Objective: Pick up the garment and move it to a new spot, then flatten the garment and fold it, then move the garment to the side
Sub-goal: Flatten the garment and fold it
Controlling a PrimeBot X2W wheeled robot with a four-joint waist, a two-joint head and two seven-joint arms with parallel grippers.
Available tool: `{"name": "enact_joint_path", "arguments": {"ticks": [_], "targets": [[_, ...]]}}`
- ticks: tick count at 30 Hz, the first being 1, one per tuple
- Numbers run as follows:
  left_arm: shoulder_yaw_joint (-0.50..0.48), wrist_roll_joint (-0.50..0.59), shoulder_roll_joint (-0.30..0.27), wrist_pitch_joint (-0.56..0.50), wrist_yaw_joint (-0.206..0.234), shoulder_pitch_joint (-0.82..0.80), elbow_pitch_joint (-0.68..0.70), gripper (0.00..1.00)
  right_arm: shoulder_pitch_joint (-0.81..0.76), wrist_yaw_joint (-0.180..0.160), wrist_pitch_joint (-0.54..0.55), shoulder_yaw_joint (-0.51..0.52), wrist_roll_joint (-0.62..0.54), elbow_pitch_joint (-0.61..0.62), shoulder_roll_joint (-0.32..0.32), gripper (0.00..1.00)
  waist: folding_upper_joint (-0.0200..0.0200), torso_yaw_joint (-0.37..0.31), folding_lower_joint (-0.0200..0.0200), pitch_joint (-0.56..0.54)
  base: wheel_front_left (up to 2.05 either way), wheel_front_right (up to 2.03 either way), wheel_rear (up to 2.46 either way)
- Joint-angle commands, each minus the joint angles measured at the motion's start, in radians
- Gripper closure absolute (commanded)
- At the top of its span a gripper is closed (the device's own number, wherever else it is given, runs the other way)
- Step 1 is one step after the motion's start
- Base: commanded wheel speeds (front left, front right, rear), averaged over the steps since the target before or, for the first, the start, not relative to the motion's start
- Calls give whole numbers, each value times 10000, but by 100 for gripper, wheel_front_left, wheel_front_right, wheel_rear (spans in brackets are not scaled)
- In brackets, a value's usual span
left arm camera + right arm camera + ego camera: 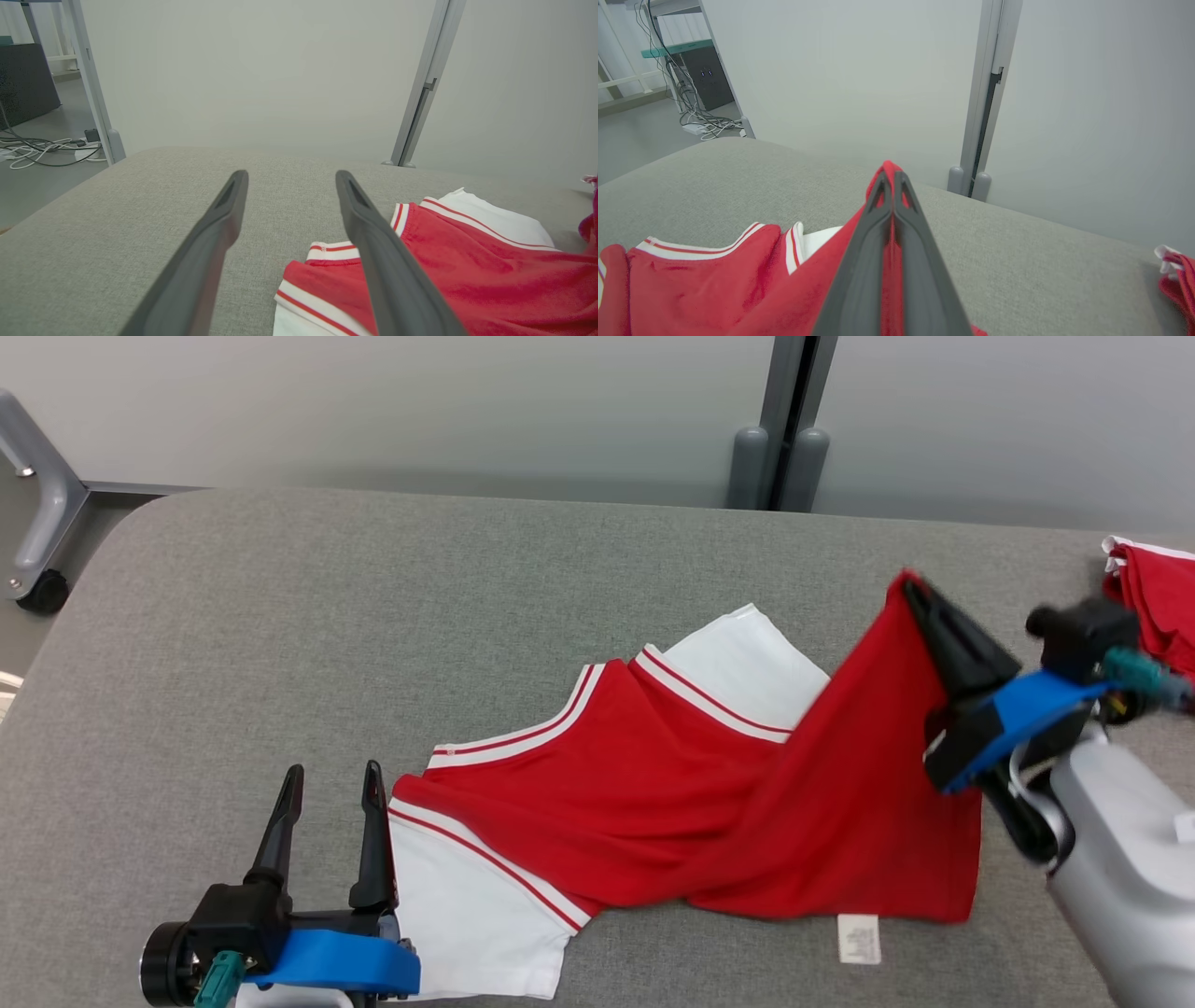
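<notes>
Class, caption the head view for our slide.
Right end effector pinches a lifted edge of the red garment; open left end effector sits beside it.

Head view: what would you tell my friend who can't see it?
The right gripper, jaws shut, holds one edge of a red-and-white shirt up off a grey padded table. The left gripper sits open beside its white sleeve. More red cloth lies at the far right.

Left fingers (375,840) apart — right fingers (952,639) together
</notes>
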State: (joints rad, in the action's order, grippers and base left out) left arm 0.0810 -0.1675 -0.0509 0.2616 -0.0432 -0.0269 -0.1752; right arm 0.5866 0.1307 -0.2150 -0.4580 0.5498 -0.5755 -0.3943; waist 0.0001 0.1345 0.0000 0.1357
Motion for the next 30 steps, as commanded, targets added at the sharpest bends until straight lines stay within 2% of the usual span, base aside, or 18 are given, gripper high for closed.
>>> {"name": "enact_joint_path", "arguments": {"ticks": [1, 6, 11, 17, 22, 30], "targets": [[-44, -49, 8, 47, 34, -3, 42, 0, 628, 2, -113, 98, -84, -173, 86, 100, -1, 59, 0, 20, 0, 0, 0], [-95, -81, 8, 47, 27, -33, 50, 0, 1780, 2, -294, 398, -159, -597, 335, 100, -1, 128, 0, 59, 0, 0, 0], [-151, -107, 9, 47, 92, -4, 67, 0, 2048, 2, -450, 563, -219, -775, 560, 100, -1, 35, 0, 31, 0, 0, 0], [-154, -153, 8, 47, 100, 100, 47, 0, 1212, 2, -505, 629, -196, -988, 398, 100, -1, -309, 0, -85, 0, 0, 0], [-162, -104, 8, 47, 109, 158, 56, 0, 185, 2, -511, 1100, -61, -801, 121, 100, -1, -562, 0, -201, 0, 0, 0], [-225, -32, 8, 47, 31, 370, 19, 0, -1675, 3, -513, 1985, 116, 239, 170, 100, -1, -902, 0, -449, 0, 0, 0]]}}
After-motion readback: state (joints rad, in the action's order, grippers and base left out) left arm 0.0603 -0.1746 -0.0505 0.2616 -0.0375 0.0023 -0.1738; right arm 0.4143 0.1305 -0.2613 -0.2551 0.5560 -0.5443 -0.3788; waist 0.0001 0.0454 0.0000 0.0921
